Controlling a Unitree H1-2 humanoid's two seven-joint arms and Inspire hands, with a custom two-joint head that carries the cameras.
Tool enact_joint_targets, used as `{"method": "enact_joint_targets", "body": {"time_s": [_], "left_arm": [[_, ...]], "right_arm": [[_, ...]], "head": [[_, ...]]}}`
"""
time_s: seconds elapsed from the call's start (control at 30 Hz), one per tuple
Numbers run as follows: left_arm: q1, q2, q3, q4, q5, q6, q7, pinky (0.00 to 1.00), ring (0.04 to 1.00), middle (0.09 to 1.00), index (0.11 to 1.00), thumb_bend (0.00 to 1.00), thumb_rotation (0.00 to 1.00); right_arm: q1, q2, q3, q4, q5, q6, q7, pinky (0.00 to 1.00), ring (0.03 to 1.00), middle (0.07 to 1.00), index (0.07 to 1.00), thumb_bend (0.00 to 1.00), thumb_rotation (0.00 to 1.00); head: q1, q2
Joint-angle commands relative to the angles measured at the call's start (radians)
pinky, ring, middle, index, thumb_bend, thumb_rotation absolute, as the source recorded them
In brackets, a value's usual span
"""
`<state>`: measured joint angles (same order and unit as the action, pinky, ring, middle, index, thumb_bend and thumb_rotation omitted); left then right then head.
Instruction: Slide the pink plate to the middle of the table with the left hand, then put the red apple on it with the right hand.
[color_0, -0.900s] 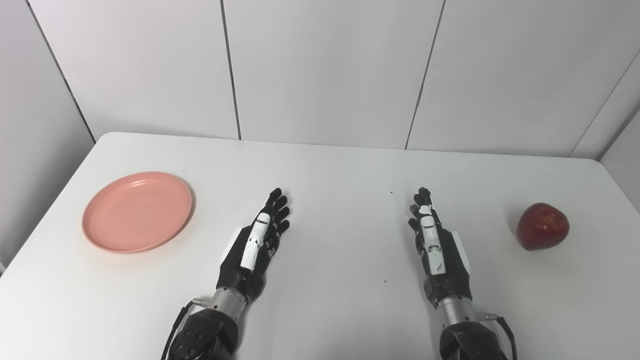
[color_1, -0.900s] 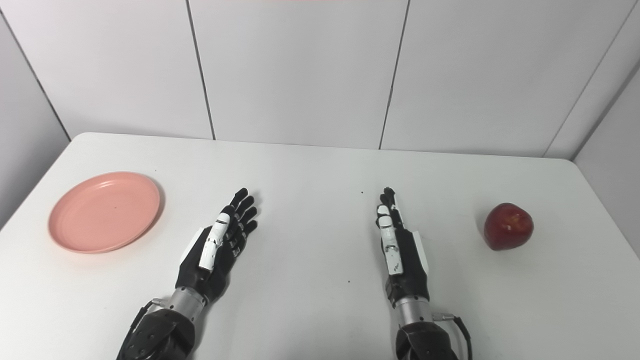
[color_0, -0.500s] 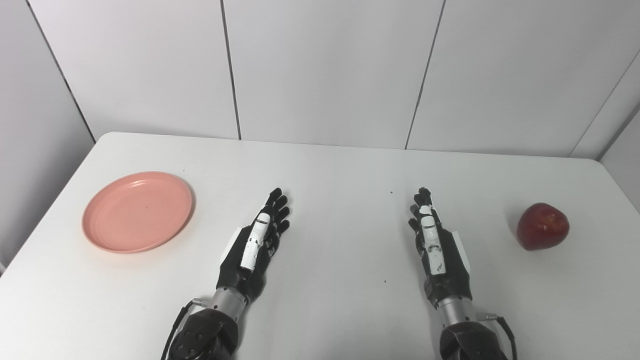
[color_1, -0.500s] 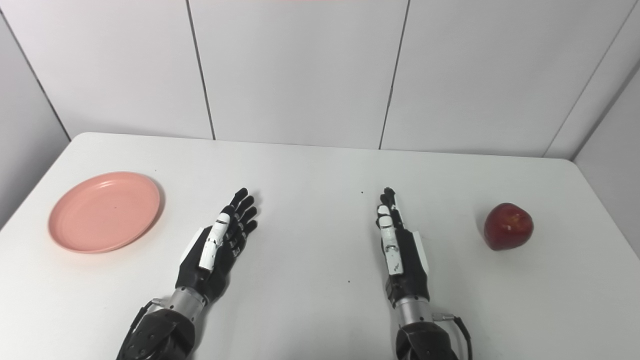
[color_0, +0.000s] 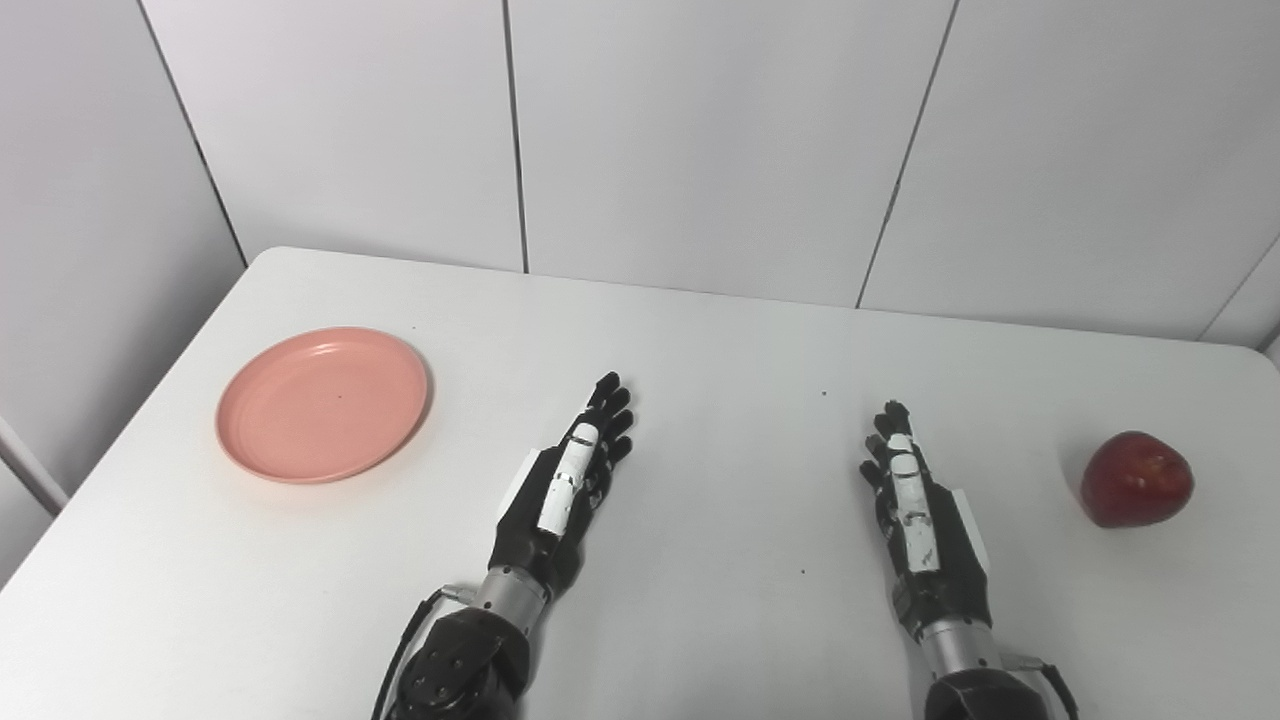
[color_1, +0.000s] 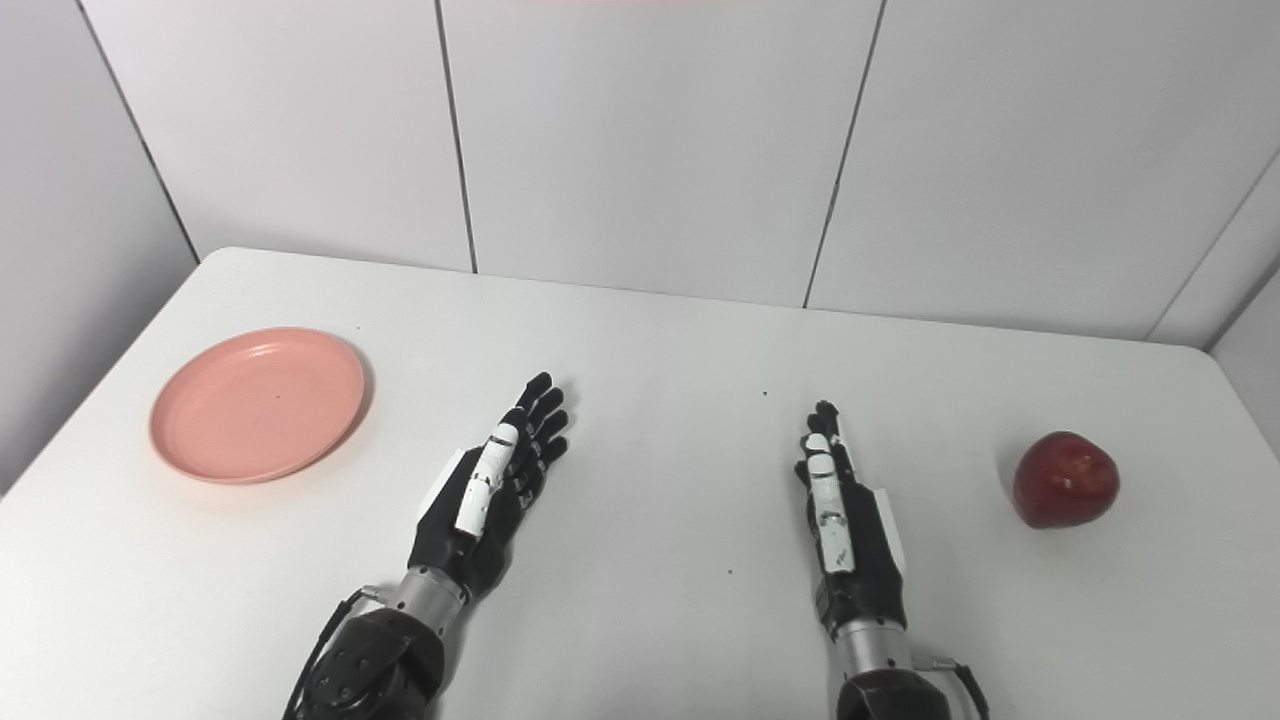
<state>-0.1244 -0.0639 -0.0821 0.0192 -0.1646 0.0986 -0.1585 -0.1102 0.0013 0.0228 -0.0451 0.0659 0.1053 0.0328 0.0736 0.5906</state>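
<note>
Plate first. What's the left hand doing?

— Left hand (color_0: 562, 487) lies low over the table (color_0: 720, 340), fingers straight and a bit spread, holding nothing. Edge-on, thumb side up. Can't tell if it touches the surface.

— And the right?

— Right hand (color_0: 920, 505) is the same: flat, fingers extended, empty, out in front of the robot's right side.

— So which step?

— Step one, not begun, I'd say. Pink plate (color_0: 324, 403) sits at the left part of the table, well apart from the left hand, off to its left and a little farther back. Nothing on it.

— Next move?

— My guess: left hand goes out left to the plate's near or outer rim, sets fingers on or against it, then pushes it toward the bare middle between the two hands. Needs light downward pressure so the plate slides and doesn't tip; the rim is shallow.

— Apple?

— Red apple (color_0: 1136, 478) rests on the table at far right, well apart from the right hand, to its right and about level with its fingertips. Untouched. It waits until the plate is centred.

— Anything in the way?

— Only some tiny dark specks on the tabletop. Path from plate to middle looks open, though the left hand itself sits near that path.
</note>
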Motion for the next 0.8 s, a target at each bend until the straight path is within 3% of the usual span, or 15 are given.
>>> {"method": "enact_joint_targets", "body": {"time_s": [0.0, 0.47, 0.77], "left_arm": [[-0.002, -0.006, -0.005, 0.012, 0.01, 0.003, 0.006, 1.0, 1.0, 1.0, 1.0, 0.39, 1.0], [-0.01, 0.001, 0.0, 0.02, 0.016, 0.001, 0.011, 1.0, 0.985, 0.989, 0.975, 0.38, 1.0], [-0.053, 0.058, 0.014, -0.022, 0.003, 0.015, -0.017, 0.98, 0.966, 0.967, 0.959, 0.42, 1.0]], "right_arm": [[-0.015, 0.003, -0.002, -0.016, 0.008, -0.062, 0.011, 1.0, 1.0, 1.0, 1.0, 0.23, 1.0], [-0.011, 0.001, 0.003, -0.018, 0.001, -0.061, 0.011, 1.0, 1.0, 1.0, 1.0, 0.23, 1.0], [-0.013, -0.002, 0.001, -0.005, 0.008, -0.079, 0.017, 1.0, 1.0, 1.0, 1.0, 0.19, 1.0]], "head": [[0.002, -0.002], [0.011, -0.015], [0.027, -0.028]]}}
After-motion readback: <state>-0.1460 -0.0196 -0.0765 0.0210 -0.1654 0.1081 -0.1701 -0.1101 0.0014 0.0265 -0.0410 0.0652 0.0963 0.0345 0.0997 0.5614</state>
